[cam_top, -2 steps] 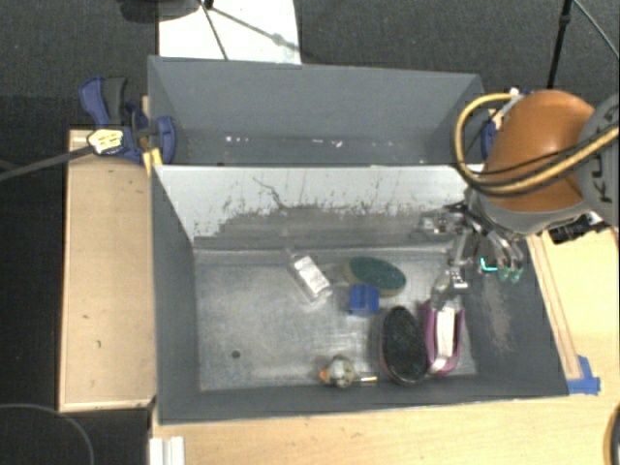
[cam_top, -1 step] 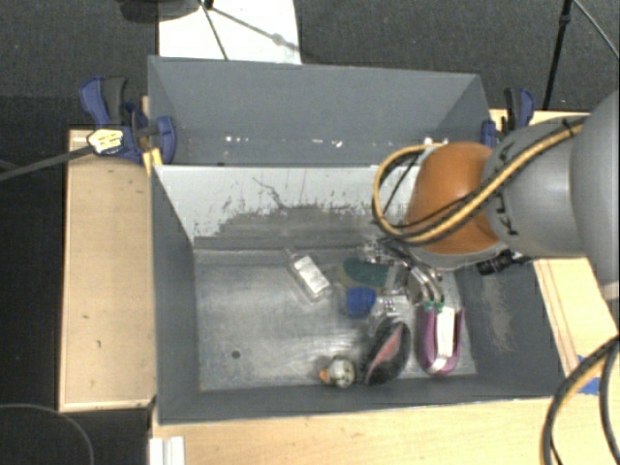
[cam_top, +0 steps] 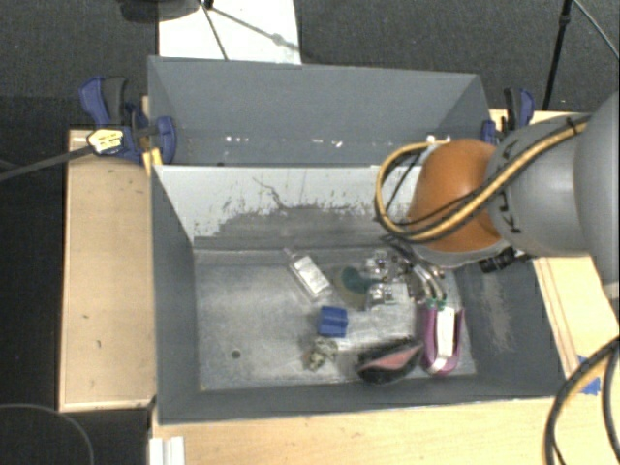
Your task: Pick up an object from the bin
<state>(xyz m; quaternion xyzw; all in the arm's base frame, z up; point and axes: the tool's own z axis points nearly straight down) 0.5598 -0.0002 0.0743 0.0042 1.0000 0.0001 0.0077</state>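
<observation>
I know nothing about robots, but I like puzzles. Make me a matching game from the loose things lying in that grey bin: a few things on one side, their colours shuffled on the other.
Things:
1. small square block
2. flat packet
3. long rounded case
4. low curved thing

Colours:
A. purple and white
B. black with pink
C. blue
D. silvery

Pairs: 1-C, 2-D, 3-A, 4-B
</observation>
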